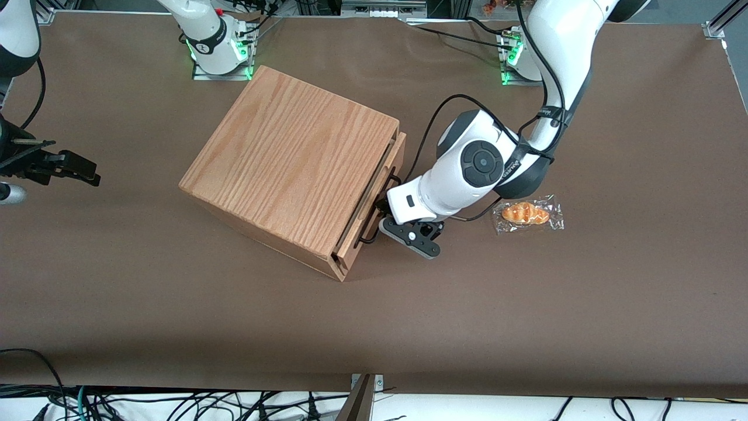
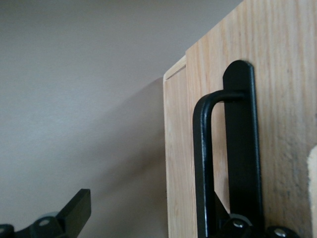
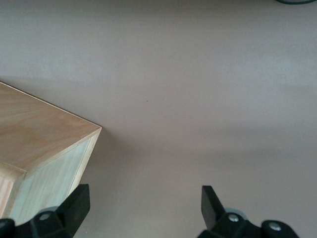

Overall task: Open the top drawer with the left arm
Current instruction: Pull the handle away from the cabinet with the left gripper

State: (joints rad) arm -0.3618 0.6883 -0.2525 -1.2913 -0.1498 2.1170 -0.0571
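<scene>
The oak-grain box (image 1: 292, 164) stands mid-table with its front turned toward the working arm's end. The top drawer (image 1: 390, 166) shows its light-wood front just under the box's top, with a narrow dark gap along the top edge. Its thin black wire handle (image 1: 363, 234) runs along the front. The left arm (image 1: 467, 169) reaches down in front of the drawer, and its black gripper (image 1: 383, 203) is at the handle. In the left wrist view the gripper (image 2: 148, 220) is open. One finger (image 2: 74, 213) is out over the table, and the handle wire (image 2: 202, 158) lies between the jaws, against the drawer front (image 2: 277, 74).
A wrapped croissant (image 1: 527, 213) lies on the brown table close to the left arm's wrist, toward the working arm's end. The two arm bases (image 1: 222, 52) stand at the table's edge farthest from the front camera. The box's corner shows in the right wrist view (image 3: 44, 148).
</scene>
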